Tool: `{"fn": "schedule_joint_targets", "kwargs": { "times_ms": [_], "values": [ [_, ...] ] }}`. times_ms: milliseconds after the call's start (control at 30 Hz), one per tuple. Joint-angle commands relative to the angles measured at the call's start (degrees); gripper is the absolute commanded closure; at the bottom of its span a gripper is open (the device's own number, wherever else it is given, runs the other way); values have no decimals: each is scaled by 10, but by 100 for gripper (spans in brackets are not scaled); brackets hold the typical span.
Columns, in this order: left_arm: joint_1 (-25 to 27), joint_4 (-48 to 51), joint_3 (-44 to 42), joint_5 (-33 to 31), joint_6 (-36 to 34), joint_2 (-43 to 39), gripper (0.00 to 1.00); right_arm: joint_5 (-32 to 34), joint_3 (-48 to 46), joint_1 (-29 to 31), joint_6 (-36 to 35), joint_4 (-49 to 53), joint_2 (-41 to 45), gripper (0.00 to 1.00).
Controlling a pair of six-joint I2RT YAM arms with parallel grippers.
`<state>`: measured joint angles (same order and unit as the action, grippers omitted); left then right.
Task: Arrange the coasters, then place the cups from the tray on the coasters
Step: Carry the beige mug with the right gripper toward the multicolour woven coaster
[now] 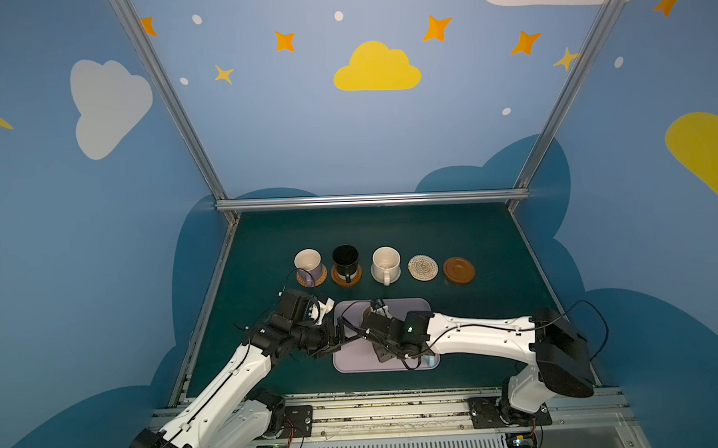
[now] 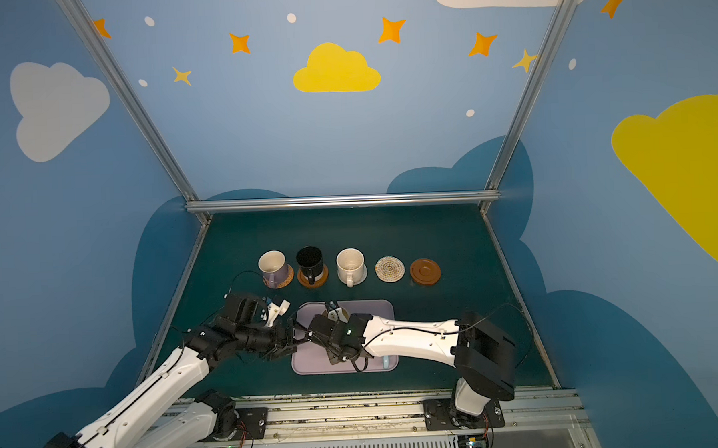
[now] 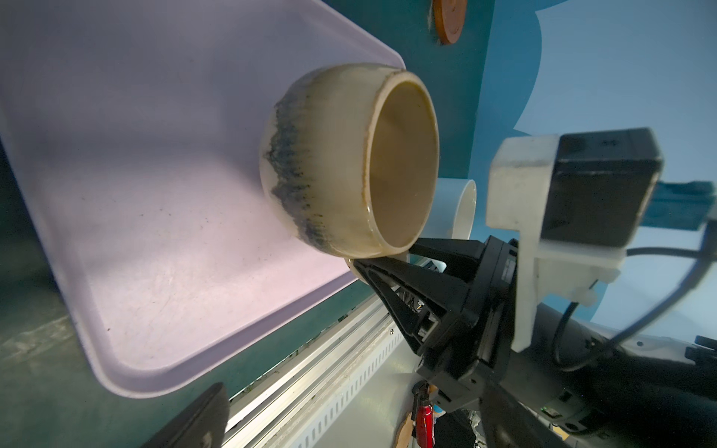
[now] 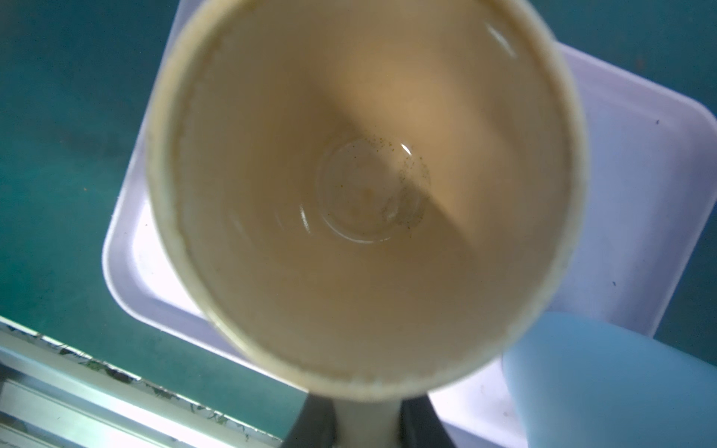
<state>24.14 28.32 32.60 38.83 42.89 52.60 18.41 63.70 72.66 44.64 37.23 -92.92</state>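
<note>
Mustard mug (image 3: 341,163) over tray (image 3: 135,194), handle pinched by right pincer (image 3: 388,259), blue mug (image 4: 613,380) beside, left pincer (image 1: 345,332) spread.

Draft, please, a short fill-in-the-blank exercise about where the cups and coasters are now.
Between the lavender cup and the cream cup stands the ___ cup.
The beige woven coaster and the brown wooden coaster carry no ___.
The right end effector is shut on the ___ of the mustard cup.
The light blue cup sits on the ___.
Missing: black; cup; handle; tray.
</note>
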Motion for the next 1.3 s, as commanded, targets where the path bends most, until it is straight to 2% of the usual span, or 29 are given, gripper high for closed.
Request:
{"fn": "schedule_joint_targets", "kwargs": {
  "times_ms": [0,267,633,967,1267],
  "values": [
    [0,-8,4,1,2,2,0,27,12,-1,-2,-15,18,100],
    [0,-35,6,8,17,-11,0,49,13,-2,-8,-11,54,100],
    [9,-180,1,-15,106,-16,0,95,34,-21,-24,34,105,100],
    [53,-214,54,-129,112,14,0,101,30,-83,-60,57,173,100],
    [102,-206,143,-174,80,110,0,88,24,-164,-103,65,215,100]
  ]
}}
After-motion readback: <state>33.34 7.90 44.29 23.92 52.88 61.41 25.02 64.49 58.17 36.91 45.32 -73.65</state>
